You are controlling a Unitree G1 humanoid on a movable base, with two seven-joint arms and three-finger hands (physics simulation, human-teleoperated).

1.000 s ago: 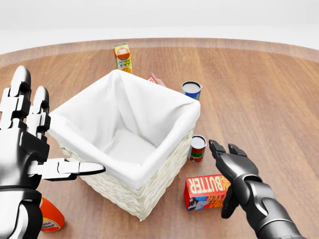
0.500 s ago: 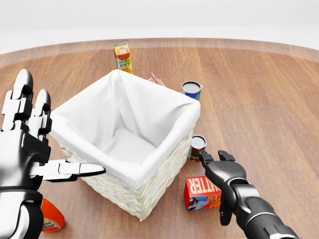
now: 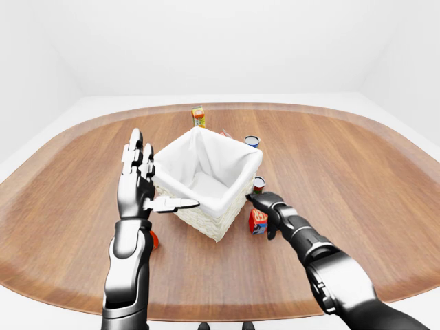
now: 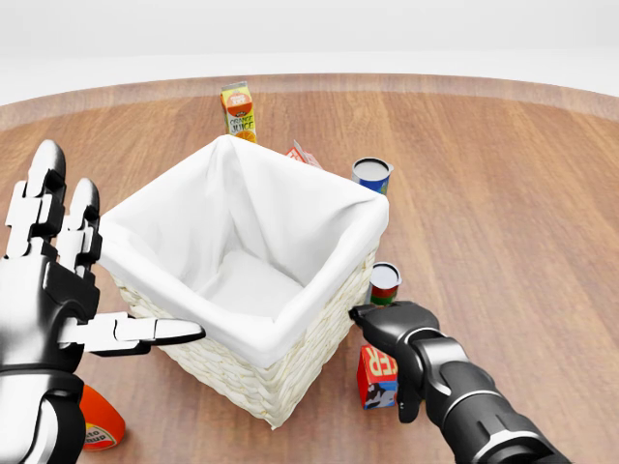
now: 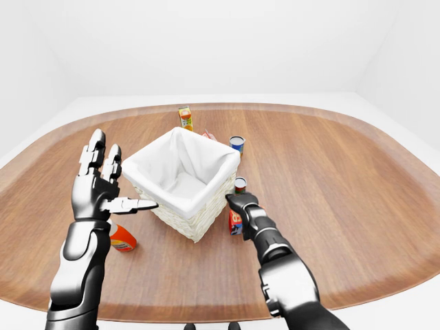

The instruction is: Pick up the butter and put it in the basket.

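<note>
The butter (image 4: 376, 376) is a red box lying on the wooden table just right of the basket's near corner. My right hand (image 4: 391, 340) is draped over it from the right. Its fingers (image 4: 372, 320) curve over the box's top and the thumb hangs down its right side, not clamped. Only the left part of the box shows. The wicker basket (image 4: 290, 379) with a white cloth liner stands in the middle, open and empty. My left hand (image 4: 73, 280) is held up, open, left of the basket, with its thumb pointing at the basket wall.
An orange juice carton (image 4: 238, 111), a blue can (image 4: 371, 174) and a small red-and-white carton (image 4: 303, 153) stand beyond the basket. A red-labelled can (image 4: 384, 287) is just above the butter. An orange item (image 4: 98, 421) lies under my left hand.
My right hand has slid left and down onto the butter and now covers most of its label. The left hand and the basket have stayed put.
</note>
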